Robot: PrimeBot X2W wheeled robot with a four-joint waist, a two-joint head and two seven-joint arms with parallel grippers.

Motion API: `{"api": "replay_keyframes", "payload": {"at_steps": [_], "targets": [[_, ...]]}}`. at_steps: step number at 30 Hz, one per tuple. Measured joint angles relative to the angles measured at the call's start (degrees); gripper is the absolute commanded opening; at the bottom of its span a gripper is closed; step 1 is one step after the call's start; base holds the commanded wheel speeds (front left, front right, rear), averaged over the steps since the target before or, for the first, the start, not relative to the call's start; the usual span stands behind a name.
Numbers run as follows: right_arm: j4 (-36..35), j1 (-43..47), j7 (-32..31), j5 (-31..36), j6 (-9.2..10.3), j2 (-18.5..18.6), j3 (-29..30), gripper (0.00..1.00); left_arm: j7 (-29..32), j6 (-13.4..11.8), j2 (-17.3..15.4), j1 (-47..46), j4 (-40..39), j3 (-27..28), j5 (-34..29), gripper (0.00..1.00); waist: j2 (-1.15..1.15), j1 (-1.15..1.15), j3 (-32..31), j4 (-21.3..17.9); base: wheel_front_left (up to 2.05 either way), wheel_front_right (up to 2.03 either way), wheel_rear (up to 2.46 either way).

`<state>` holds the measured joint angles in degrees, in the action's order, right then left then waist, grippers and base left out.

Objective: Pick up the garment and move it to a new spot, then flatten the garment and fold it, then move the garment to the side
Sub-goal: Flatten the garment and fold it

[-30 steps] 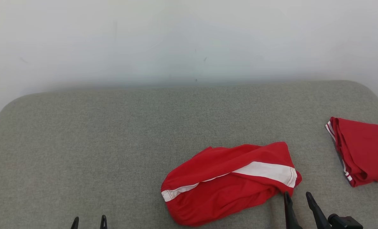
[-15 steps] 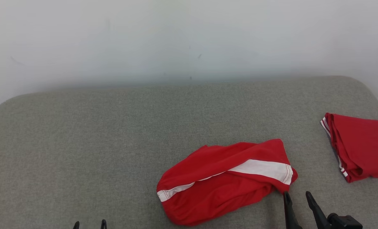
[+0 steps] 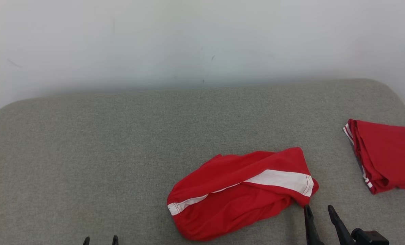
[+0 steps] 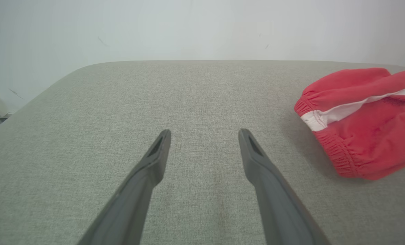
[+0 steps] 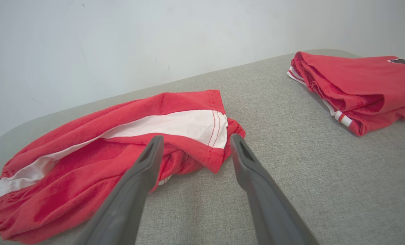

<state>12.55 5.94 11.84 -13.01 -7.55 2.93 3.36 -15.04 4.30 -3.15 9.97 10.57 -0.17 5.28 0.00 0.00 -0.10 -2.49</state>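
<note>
Saw the left gripper (image 3: pixel 100 241) at the near left edge of the head view, just two dark fingertips in sight. Checked its wrist view and found the fingers spread wide over the bare grey upholstered surface (image 3: pixel 86 143), with nothing between them.

Saw the right gripper (image 3: pixel 318 209) at the near right, likewise spread wide and holding nothing. Found its left fingertip just beside the garment's near right corner. Could not tell from either view whether it touched the cloth. Noted, in the right wrist view, the hemmed end of the white band showing between the two fingers, a little farther off.

Found the garment (image 3: pixel 240 194) lying crumpled on the surface, right of centre and toward the near edge. Made out red cloth with a broad white band running from the gathered elastic end at the near left to the stitched hem at the far right. Saw it well apart from the left gripper and rumpled rather than flat.

Spotted a second red piece (image 3: pixel 389 156) farther off at the right edge, folded, with white trim along its left side and a dark patch at the frame's border. Saw it well apart from the garment.

Made out a pale wall (image 3: pixel 202 41) beyond the surface's rounded far edge.
</note>
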Motion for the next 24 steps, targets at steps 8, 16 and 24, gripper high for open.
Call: {"api": "replay_keyframes", "payload": {"at_steps": [8,16,24], "targets": [[-0.18,-0.42,-0.22,-0.01,0.0,-0.01,0.82,1.0,0.0,0.75,0.09,-1.05,2.4,-0.87,1.0,1.0,0.0,0.0,-0.01,0.17,0.0,0.0,0.0],[-2.11,-1.9,-1.58,1.37,0.0,0.01,2.88,1.0,3.5,2.79,0.2,-9.64,11.94,-7.7,9.34,1.0,0.0,0.0,-0.17,0.27,0.0,0.0,0.0],[-2.04,-2.43,-1.72,1.26,0.0,0.0,1.35,1.0,9.67,3.13,0.24,-19.57,19.13,-15.69,17.0,1.0,0.0,0.0,0.23,-1.22,0.0,0.0,0.0]]}}
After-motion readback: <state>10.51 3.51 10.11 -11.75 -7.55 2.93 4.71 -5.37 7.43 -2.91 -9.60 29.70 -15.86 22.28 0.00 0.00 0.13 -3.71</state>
